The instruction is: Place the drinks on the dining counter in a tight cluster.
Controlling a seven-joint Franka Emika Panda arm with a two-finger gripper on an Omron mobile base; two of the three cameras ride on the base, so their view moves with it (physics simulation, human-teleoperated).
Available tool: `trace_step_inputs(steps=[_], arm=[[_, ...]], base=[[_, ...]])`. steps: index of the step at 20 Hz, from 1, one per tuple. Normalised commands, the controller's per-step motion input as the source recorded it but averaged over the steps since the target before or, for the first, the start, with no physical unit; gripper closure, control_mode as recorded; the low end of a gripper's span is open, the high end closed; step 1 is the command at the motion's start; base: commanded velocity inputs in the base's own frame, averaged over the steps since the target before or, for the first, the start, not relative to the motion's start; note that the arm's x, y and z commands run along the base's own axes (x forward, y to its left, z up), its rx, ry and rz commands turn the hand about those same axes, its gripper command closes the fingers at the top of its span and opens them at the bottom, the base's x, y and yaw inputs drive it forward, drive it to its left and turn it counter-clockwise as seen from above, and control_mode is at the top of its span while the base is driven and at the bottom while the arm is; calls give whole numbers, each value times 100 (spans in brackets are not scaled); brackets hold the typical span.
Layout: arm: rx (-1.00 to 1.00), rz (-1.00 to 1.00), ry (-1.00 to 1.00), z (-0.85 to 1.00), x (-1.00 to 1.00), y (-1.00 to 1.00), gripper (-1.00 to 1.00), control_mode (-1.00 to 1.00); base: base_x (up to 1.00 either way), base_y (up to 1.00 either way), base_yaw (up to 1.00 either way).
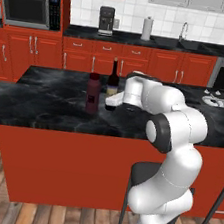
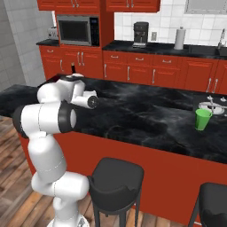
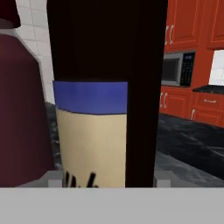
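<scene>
A tall dark wine bottle (image 1: pixel 113 79) with a pale label stands on the dining counter (image 1: pixel 45 99), a black-marble slab on a red panel base. My gripper (image 1: pixel 110 103) is at its lower body, shut on it. In the hand view the wine bottle (image 3: pixel 105 96), with a blue band above its cream label, sits between my fingertips (image 3: pixel 54 178). A shorter maroon bottle (image 1: pixel 93 92) with a red cap stands just left of the wine bottle, a small gap apart. That maroon bottle (image 3: pixel 22 109) is at the left edge of the hand view. Above my arm, the wine bottle's neck (image 2: pixel 72 67) pokes up.
A green cup (image 2: pixel 203 119) and a plate with cutlery (image 2: pixel 208 106) sit at the counter's right end. Dark round stools (image 2: pixel 116 176) stand in front of the counter. Behind it runs a back worktop with a coffee machine (image 1: pixel 106 20), a paper towel roll (image 1: pixel 147 28) and a microwave (image 1: pixel 28 8).
</scene>
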Motion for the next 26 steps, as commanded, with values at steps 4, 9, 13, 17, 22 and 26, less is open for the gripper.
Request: trace_step_inputs(steps=[4, 9, 13, 17, 22, 26], arm=[[0, 0, -1, -1, 0, 0, 100, -100], [0, 0, 0, 0, 0, 0, 100, -100], [0, 0, 0, 0, 0, 0, 100, -100], [0, 0, 0, 0, 0, 0, -100, -100], [0, 0, 0, 0, 0, 0, -100, -100], [0, 0, 0, 0, 0, 0, -100, -100]], base=[[0, 0, 0], [0, 0, 0], [0, 0, 0], [0, 0, 0], [0, 0, 0], [0, 0, 0]])
